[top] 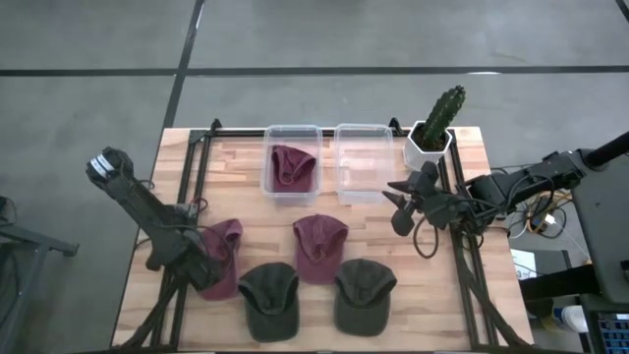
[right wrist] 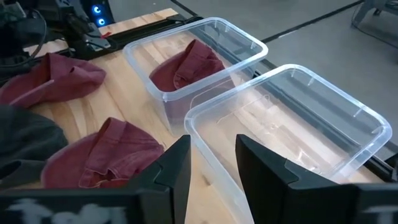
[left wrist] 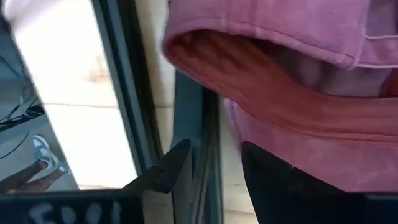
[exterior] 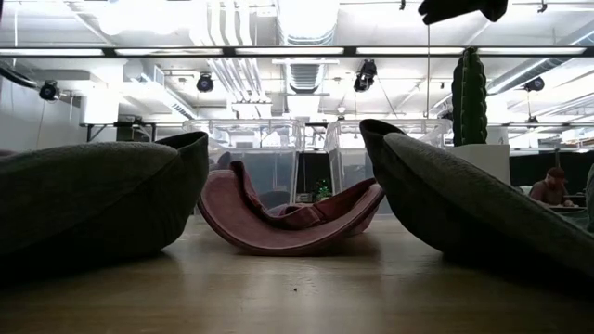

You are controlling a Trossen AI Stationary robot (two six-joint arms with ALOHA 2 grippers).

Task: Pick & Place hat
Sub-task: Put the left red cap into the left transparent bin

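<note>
Nearest the low camera, two dark green caps [exterior: 93, 199] lie on the worktop [top: 246, 162]. The left hand [top: 201, 265] is partly open at the rim of a maroon hat [top: 224, 251]. The right hand [top: 401, 205], fingers slightly apart and holding nothing, hovers beside the empty clear bin [top: 362, 162]; another maroon hat [top: 292, 165] lies in the bin beyond it.

Dark jointed arms [top: 147, 211] (black cables trailing).

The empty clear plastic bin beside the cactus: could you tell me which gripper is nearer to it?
Right. The right gripper hovers beside the empty clear plastic bin, while the left gripper is across the table at a maroon cap.
</note>
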